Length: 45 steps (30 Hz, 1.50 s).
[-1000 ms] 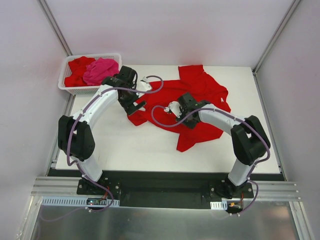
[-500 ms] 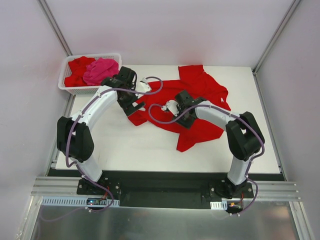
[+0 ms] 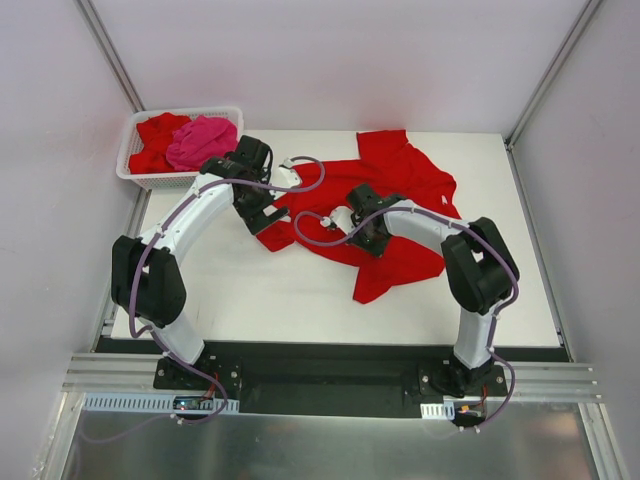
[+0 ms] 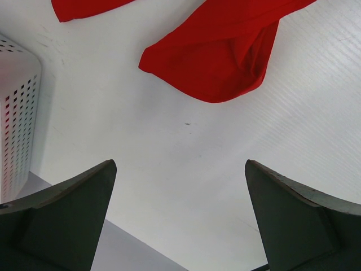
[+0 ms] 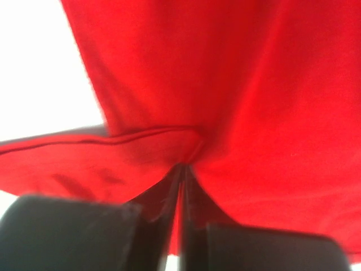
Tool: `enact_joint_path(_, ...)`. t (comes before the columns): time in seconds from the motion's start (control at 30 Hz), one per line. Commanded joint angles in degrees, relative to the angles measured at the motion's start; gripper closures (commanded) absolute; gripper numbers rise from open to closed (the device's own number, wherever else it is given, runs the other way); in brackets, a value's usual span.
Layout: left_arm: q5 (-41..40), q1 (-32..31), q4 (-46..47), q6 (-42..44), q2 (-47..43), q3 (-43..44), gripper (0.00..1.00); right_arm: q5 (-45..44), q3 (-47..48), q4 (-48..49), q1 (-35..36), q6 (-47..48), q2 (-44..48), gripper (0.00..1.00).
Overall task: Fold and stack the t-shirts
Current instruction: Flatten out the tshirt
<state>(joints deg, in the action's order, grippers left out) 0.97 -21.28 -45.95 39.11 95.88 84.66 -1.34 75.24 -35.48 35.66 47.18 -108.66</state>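
A red t-shirt point(image 3: 410, 175) lies rumpled and unfolded from the table's point(image 3: 250, 290) centre towards 2 o'clock. Its widest spread runs roughly 8 o'clock to 2 o'clock; which end is the collar cannot be told. No fold is made and no stack begun. The right gripper point(image 5: 181, 175) is pressed together on a bunch of the cloth. The left gripper point(image 4: 180, 169) hangs spread wide and empty near the shirt's 8 o'clock corner. A pink t-shirt point(image 3: 203, 140) and another red one point(image 3: 155, 135) wait in the basket point(image 3: 160, 180) at 10 o'clock.
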Motion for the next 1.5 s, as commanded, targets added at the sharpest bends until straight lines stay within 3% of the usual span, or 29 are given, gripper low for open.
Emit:
enact_joint_path(0.0, -0.53, 0.10, -0.80, 0.79, -2.36, -0.11, 0.01, 0.90, 2.19, -3.71, 0.20, 0.19, 1.69, 0.99)
enact_joint_path(0.23, -0.62, 0.10, -0.72, 1.49, -2.27, -0.20, 0.01, 0.82, -2.46, -12.22, 0.02, 0.37, 10.48, 0.99)
enact_joint_path(0.47, -0.44, 0.18, -0.72, 1.93, -1.66, 0.41, 0.01, 6.35, -7.74, -20.23, 0.20, -1.82, 20.15, 0.99)
enact_joint_path(0.8, -0.71, 0.18, -0.89, 1.84, -0.34, 2.26, 0.01, 29.01, -19.43, -30.23, 2.05, 7.74, 27.80, 0.95)
enact_joint_path(0.87, -0.71, 0.10, -0.80, 2.02, -0.43, 2.35, 0.01, 32.27, -19.78, -32.62, 1.78, 12.91, 27.80, 0.55)
enact_joint_path(0.9, -0.62, 0.18, -0.89, 2.19, -0.51, 2.26, 0.01, 32.28, -19.61, -33.85, 1.52, 14.16, 27.72, 0.40)
enact_joint_path(0.93, -0.71, 0.18, -0.89, 2.11, -0.60, 2.17, 0.01, 32.28, -19.00, -33.69, 0.56, 14.69, 27.89, 0.32)
enact_joint_path(1.0, -0.71, 0.10, -0.89, 2.11, -0.69, 2.09, 0.01, 28.36, -18.64, -27.33, -3.66, 10.17, 28.33, 0.28)
enact_joint_path(1.07, -0.71, 0.10, -0.89, 1.93, -0.78, 1.91, 0.01, 17.32, -19.43, -19.74, -6.37, 5.75, 29.03, 0.25)
enact_joint_path(1.47, -0.71, 0.10, -0.89, 1.67, 0.28, 2.09, 0.01, -11.20, -13.73, 8.13, -15.43, 1.69, 17.53, 0.26)
